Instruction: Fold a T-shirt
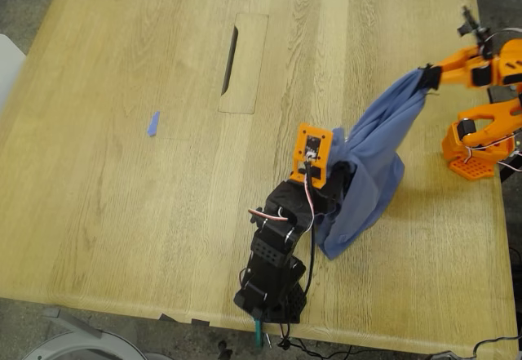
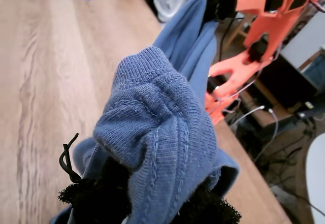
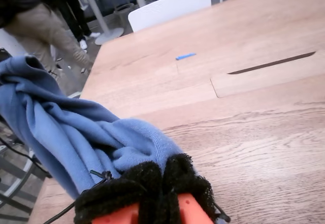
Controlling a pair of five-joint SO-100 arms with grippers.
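Note:
The slate-blue T-shirt hangs bunched between my two grippers, stretched up from the table near the exterior view's right. Its chest print is hidden in the folds. My first gripper, on the black arm at the near edge, is shut on the shirt's lower bunch; its jaws are mostly buried in cloth. My second gripper, on the orange arm at the exterior view's right, is shut on the shirt's upper end and holds it above the table. Its black pads are pressed together.
A small blue scrap lies at the exterior view's left, and also shows in the second wrist view. A cable-slot panel is set into the table's far middle. The orange arm's base stands at the right edge. A white chair and a person's legs are beyond the table.

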